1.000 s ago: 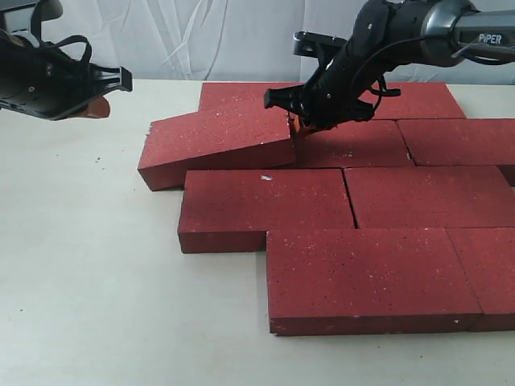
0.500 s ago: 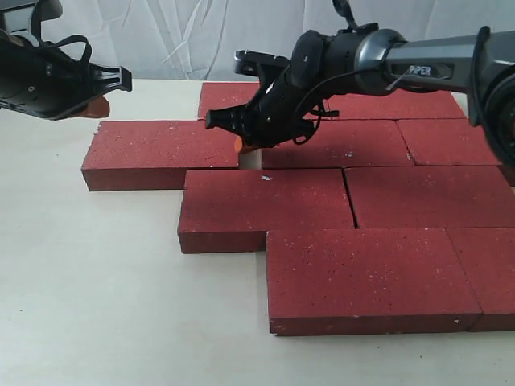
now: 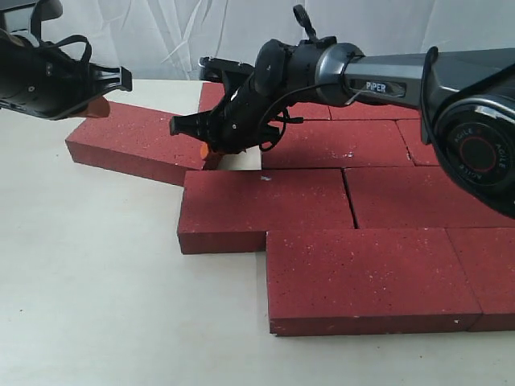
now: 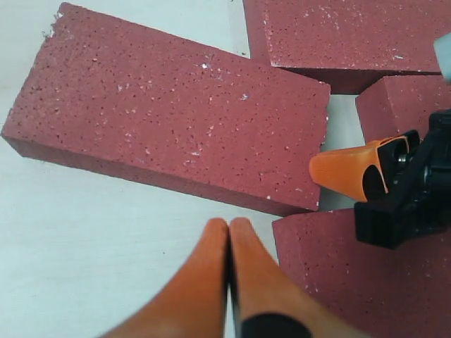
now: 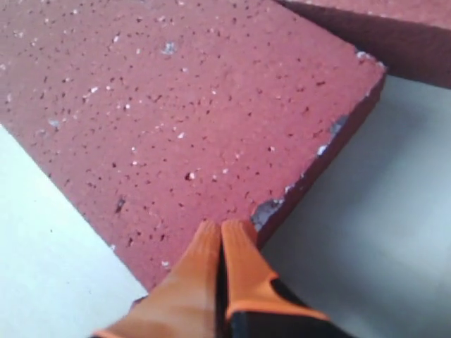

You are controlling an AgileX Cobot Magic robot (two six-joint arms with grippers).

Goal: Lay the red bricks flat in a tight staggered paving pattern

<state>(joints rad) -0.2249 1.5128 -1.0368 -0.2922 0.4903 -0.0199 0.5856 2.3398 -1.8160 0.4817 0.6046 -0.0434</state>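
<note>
**Entry: loose brick (image 3: 133, 138), skewed at the left edge of the paving, right pincer (image 3: 205, 150) at its end.**

The loose brick lies flat on the bench (image 3: 96, 281), slewed out of line, with a wedge of bare bench between its end and the laid bricks (image 3: 354, 201). My right pincer is clenched on nothing, its tips set against the brick's end corner. I judge it is closed to act as a blunt pusher, not a clamp. My left pincer (image 3: 100, 106) is likewise clenched and empty, hovering high over the bare bench in front of the brick. Outstanding, in my judgement: square the brick and close the gap.
</note>
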